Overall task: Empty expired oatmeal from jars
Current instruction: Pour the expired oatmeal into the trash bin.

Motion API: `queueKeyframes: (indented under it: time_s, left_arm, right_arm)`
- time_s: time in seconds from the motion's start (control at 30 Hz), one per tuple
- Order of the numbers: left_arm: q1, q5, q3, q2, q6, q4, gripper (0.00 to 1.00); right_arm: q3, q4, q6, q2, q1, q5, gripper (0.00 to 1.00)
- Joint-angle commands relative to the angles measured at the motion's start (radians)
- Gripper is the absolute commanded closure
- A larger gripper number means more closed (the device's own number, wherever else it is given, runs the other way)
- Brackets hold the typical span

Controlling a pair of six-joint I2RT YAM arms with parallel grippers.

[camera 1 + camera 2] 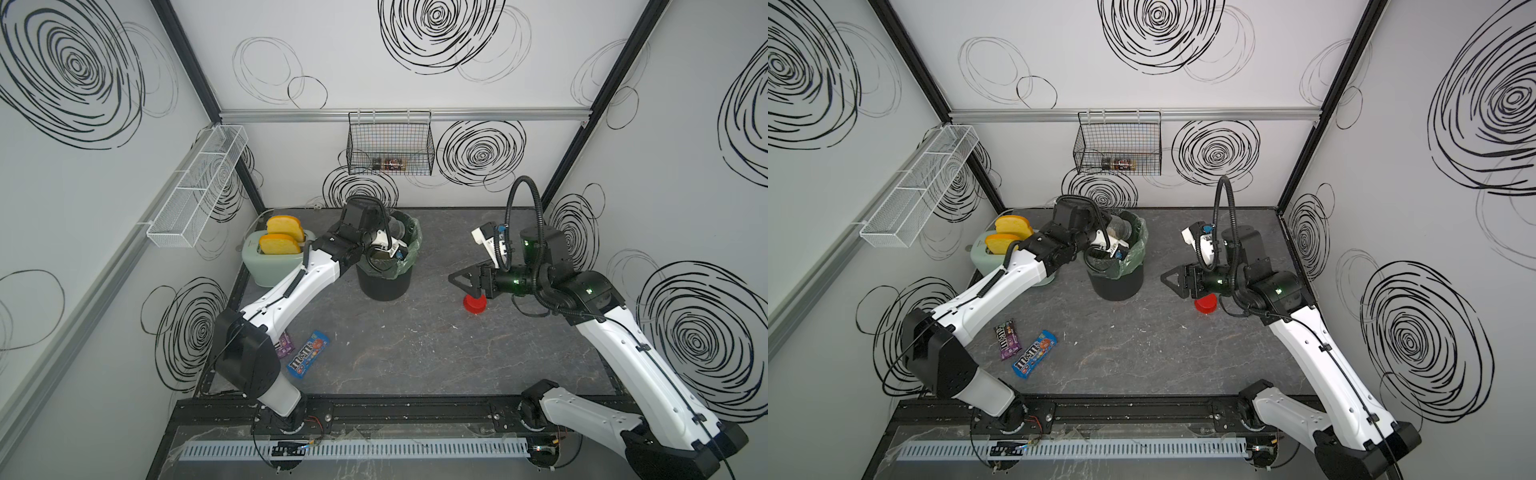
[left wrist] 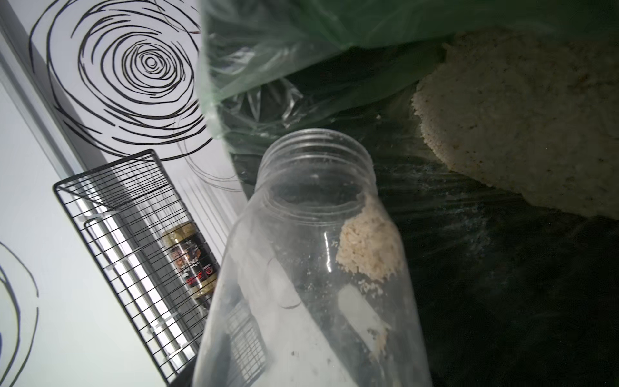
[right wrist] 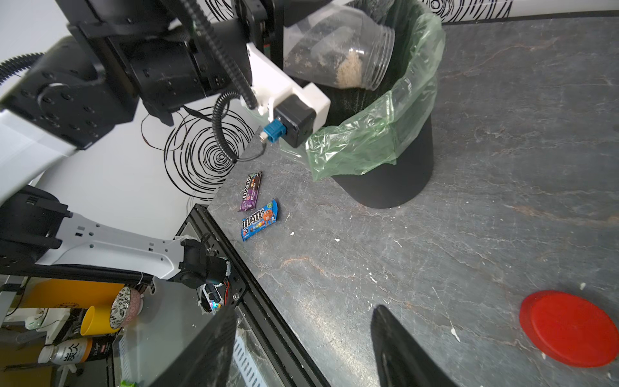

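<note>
My left gripper (image 1: 390,237) is shut on the clear jar (image 2: 311,268), which is tipped with its open mouth over the black bin (image 1: 384,286) lined with a green bag (image 3: 371,140). A clump of pale oatmeal (image 2: 365,248) clings inside the jar near its neck. A larger oatmeal pile (image 2: 519,117) lies inside the bin. The jar (image 3: 338,50) also shows in the right wrist view, lidless. The red lid (image 1: 474,305) lies flat on the table, well below my right gripper (image 1: 455,279). That gripper (image 3: 304,311) is open and holds nothing.
A mint toaster (image 1: 274,266) with two yellow toast slices stands left of the bin. Two candy packs (image 1: 309,353) lie near the left arm's base. A black wire basket (image 1: 390,145) hangs on the back wall, and a white mesh shelf (image 1: 195,187) on the left wall.
</note>
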Motion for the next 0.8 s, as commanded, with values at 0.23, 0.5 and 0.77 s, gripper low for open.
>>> queueKeyframes:
  time_s: [0.23, 0.5, 0.77]
  left_arm:
    - [0.026, 0.030, 0.064, -0.013, 0.229, -0.007, 1.00]
    - [0.013, 0.014, 0.016, -0.023, 0.272, 0.011, 1.00]
    - [0.013, 0.004, 0.037, -0.021, 0.235, 0.011, 1.00]
  right_arm:
    - [0.006, 0.010, -0.016, 0.000, -0.005, -0.004, 0.33]
    - [0.004, 0.012, -0.018, 0.000, -0.004, -0.006, 0.33]
    - [0.014, 0.009, -0.019, 0.005, -0.004, -0.002, 0.33]
